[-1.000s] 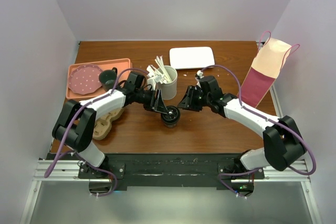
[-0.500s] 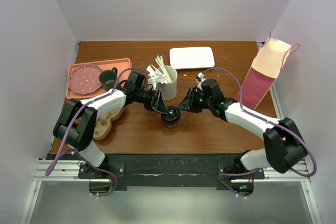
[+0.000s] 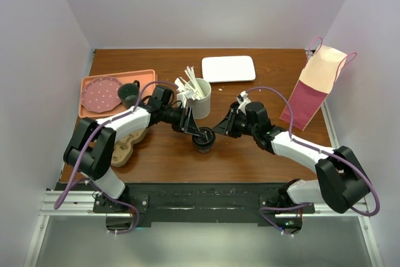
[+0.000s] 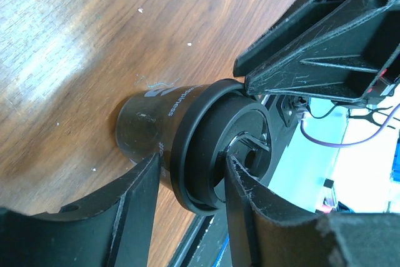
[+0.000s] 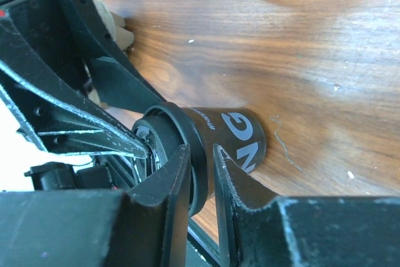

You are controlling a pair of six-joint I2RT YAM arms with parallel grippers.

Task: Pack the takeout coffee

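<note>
One takeout coffee (image 3: 204,141) in play: upright, long axis vertical, apparently base-down on the table (image 3: 250,154), just on the near side of the white cup (image 3: 202,101). Lid (image 4: 197,132) is on. Both pincers are at it, at rim height, from opposite sides. The left gripper (image 4: 190,162) reaches in from the white cup's left, the right gripper (image 5: 201,149) from its right, tips close together at the lid. Left wrist view: left fingers (image 4: 134,204) sit one either side of the lid rim and touch it, so I read that as gripping the takeout coffee. Right wrist view: right fingers (image 5: 162,198) stand narrowly apart with the rim's edge in the gap; can't tell whether the pads bite or just bracket it. Neither arm is nearer, since the cup is at both tips. Next move turns on direction, my read: the paper bag (image 3: 312,89) stands well to the right of the white cup, on the right arm's side. The pulp carrier (image 3: 123,151) lies to the white cup's left and nearer, partly under the left arm. If it's the bag, the right gripper needs a sure hold before the left lets go. Keep the axis vertical; a rim-only pinch could pop the lid.
</note>
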